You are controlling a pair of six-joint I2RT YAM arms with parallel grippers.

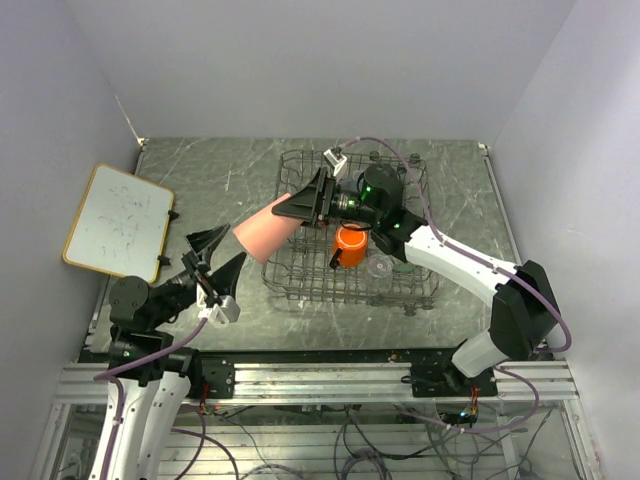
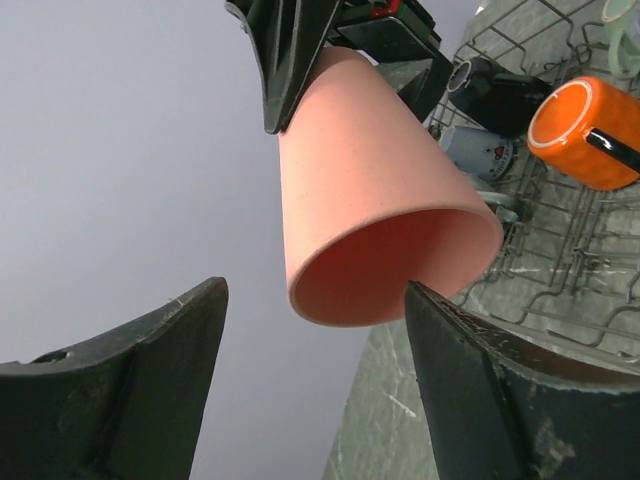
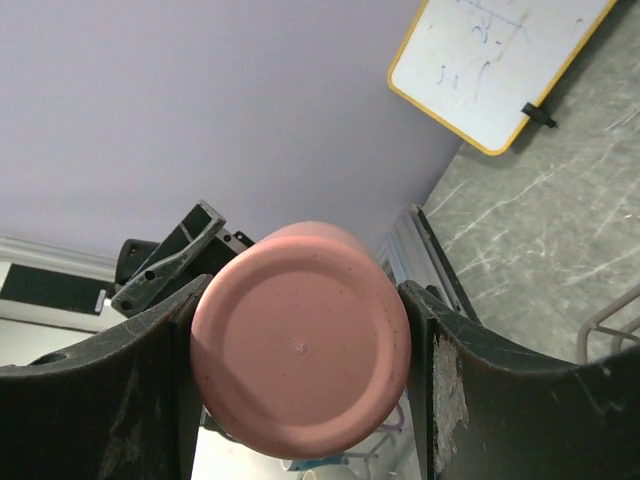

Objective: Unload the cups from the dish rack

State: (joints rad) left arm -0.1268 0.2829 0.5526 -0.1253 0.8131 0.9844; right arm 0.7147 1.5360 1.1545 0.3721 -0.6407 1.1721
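Pink tumbler (image 1: 268, 232): off the desk, lying sideways in the air across the left edge of the dish rack (image 1: 300, 287), mouth towards the left arm. Its base is clamped between the two fingers of the right hand (image 1: 308, 207). In the right wrist view that base fills the gap between the fingers.

Left hand (image 1: 222, 255): fingers spread wide, nothing held, just beside the tumbler's mouth. In the left wrist view one finger overlaps the rim; contact cannot be determined.

Rack contents: the orange mug (image 1: 350, 245) is plainly seen. A clear glass (image 1: 380, 266) beside it is faint. The right arm covers the middle of the rack from above. The left wrist view shows a black mug (image 2: 495, 90) and a grey mug (image 2: 480, 152) on the wires. A pale green rim (image 2: 630, 30) is cut off at the frame edge.

Surroundings: the desk (image 1: 200, 180) is grey and marble-veined. A white board (image 1: 118, 220) with a yellow-brown frame lies at its left edge, its writing illegible. Plain pale walls enclose three sides.
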